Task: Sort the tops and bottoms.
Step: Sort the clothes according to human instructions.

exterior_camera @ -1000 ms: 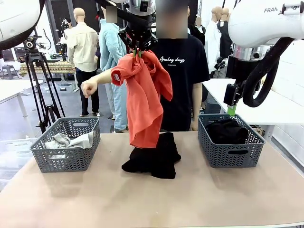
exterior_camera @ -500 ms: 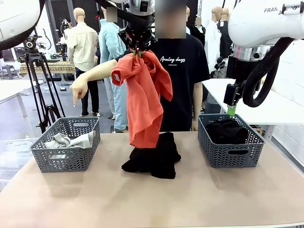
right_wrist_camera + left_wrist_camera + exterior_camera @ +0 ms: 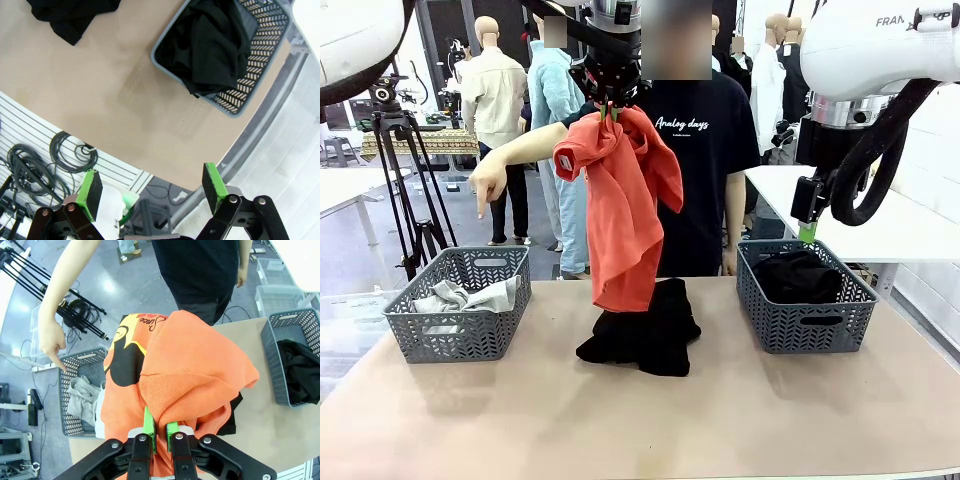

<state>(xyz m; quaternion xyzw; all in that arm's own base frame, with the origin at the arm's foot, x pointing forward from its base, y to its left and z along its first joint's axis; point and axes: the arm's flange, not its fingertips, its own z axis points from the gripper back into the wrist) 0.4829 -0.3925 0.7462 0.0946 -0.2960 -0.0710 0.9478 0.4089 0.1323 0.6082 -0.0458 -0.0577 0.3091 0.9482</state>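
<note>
Jaws clamped tight on a bunched fold of orange top (image 3: 625, 200), left gripper (image 3: 610, 114) high over mid-table, hem low over the black bottoms (image 3: 642, 335). Soft, light, floppy stuff; best pinched at a gathered fold, little risk of slipping. Right gripper (image 3: 152, 187) spread wide, holding nothing, above the right basket (image 3: 806, 322). Person's hand (image 3: 487, 188) pointing down at the left basket (image 3: 460, 338).

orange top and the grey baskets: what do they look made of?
Orange top: soft matte knit, probably sweatshirt cotton; hangs in limp folds. Left basket, right basket: likely moulded plastic, matte grey; rigid openwork herringbone walls.
</note>
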